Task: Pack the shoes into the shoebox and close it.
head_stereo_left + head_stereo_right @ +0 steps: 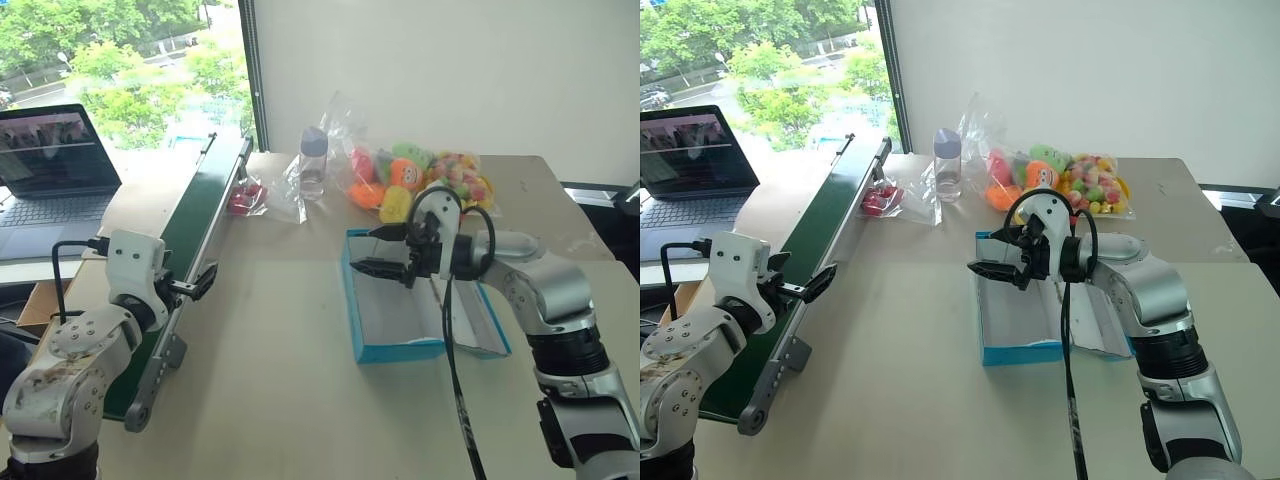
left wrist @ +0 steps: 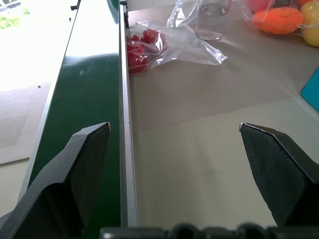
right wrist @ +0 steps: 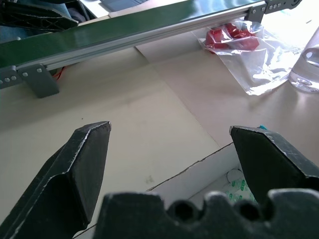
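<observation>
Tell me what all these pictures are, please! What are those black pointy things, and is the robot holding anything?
This is a robot with two arms, standing at a pale tabletop. Two pictures come from cameras in its head, looking down over its arms. The other two come from small cameras on its wrists, so you look along its fingers. Those black pointy things are the fingers.

The left hand is open and holds nothing; it hangs beside a long green conveyor belt. The right hand is open and empty too, over the open turquoise-blue cardboard shoebox, which is white inside. I see no shoes in it.

Behind the box lie colourful plush toys in a clear bag, a clear plastic bottle and a small clear bag with red pieces. A laptop stands by the window.
</observation>
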You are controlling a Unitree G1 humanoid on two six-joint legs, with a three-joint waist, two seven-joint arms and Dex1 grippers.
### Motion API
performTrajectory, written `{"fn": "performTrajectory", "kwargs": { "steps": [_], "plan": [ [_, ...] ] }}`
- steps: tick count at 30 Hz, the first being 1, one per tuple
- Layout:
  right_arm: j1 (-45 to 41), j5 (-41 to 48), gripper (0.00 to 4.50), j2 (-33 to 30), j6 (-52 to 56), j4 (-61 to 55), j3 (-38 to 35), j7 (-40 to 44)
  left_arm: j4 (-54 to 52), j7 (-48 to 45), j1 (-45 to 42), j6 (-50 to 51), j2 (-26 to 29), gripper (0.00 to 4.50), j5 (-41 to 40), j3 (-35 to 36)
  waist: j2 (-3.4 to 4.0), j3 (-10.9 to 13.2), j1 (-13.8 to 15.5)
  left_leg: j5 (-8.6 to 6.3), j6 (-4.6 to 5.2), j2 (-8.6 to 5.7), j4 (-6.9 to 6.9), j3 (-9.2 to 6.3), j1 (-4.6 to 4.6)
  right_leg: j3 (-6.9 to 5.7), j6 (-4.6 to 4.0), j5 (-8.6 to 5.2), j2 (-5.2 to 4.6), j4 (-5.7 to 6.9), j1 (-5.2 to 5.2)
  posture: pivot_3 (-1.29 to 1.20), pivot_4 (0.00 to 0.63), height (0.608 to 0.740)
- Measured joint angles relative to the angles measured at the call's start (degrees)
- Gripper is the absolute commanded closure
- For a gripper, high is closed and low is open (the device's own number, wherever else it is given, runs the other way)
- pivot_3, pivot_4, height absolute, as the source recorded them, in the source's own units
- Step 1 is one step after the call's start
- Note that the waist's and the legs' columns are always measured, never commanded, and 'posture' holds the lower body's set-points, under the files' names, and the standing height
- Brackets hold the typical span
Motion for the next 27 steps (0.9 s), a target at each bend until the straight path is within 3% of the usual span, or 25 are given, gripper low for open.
{"fn": "performTrajectory", "kwargs": {
  "steps": [5,15,27],
  "plan": [
    [-0.6,-0.2,0.00,2.4,-0.1,1.4,-0.9,-2.7,2.6,0.8,-1.7,-2.1,0.2,0.05,2.0,-0.2,0.00,0.0,0.0,0.01,-0.02,0.01,0.00,0.00,0.00,-0.01,-0.02,0.01,0.02,0.02,0.00,0.00,0.150,0.740],
    [-5.3,-3.7,0.00,9.0,-2.0,8.3,-0.5,-8.9,7.7,6.3,-4.1,-6.3,-1.6,0.05,6.7,6.1,0.00,0.0,-0.2,0.01,-0.02,0.02,-0.04,0.03,-0.03,0.00,0.26,0.23,0.01,0.00,-0.04,0.00,0.150,0.740],
    [-5.6,-3.3,0.00,10.3,-2.4,7.7,0.8,-8.0,5.8,3.5,-6.7,-7.6,-3.7,0.05,5.2,1.9,0.00,0.0,-0.1,0.02,-0.06,0.04,-0.03,0.01,-0.02,-0.03,0.26,0.25,0.05,0.02,-0.03,0.00,0.150,0.740]
  ]
}}
